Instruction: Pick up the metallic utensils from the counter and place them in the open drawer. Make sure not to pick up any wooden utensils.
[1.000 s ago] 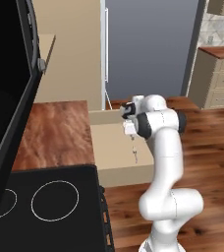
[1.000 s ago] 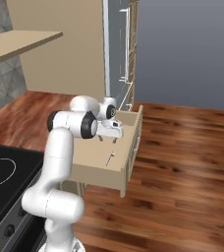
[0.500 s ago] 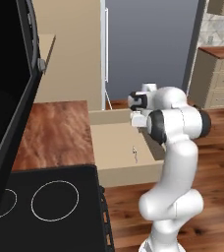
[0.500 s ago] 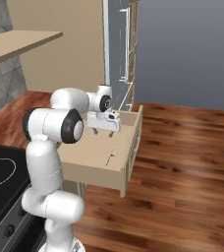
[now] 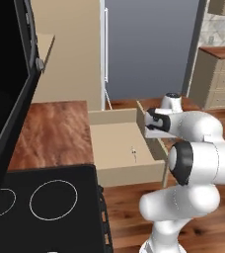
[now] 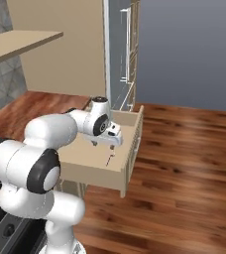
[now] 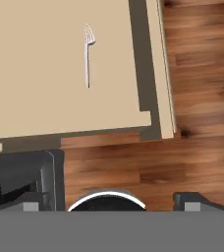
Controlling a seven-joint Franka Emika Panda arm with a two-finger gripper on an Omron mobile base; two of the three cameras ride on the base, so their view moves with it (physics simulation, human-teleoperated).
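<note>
The open drawer [image 5: 129, 174] [image 6: 133, 149] juts out from the reddish-brown counter [image 5: 55, 133] [image 6: 33, 103]. One thin all-grey metallic utensil [image 5: 132, 150] [image 6: 110, 158] [image 7: 88, 54] lies loose on the beige drawer floor [image 7: 35, 78]. My gripper [image 5: 152, 129] [image 6: 106, 144] [image 7: 116, 193] hovers above the drawer's front end, apart from the utensil, open and with nothing between its fingers. In the hand view the drawer's front edge and the wood floor below lie under the hand. The wooden utensils are out of view.
A black stove top [image 5: 50, 202] with ring burners adjoins the counter at the near left. A tall grey fridge [image 5: 149, 49] stands behind the drawer. Wooden floor [image 6: 184, 173] spreads to the right, with beige cabinets [image 5: 218, 79] far off.
The hand has lifted off the spot above the grey utensil and drawn toward the drawer's front, the elbow swinging toward the cameras. The utensil stays lying in the drawer.
</note>
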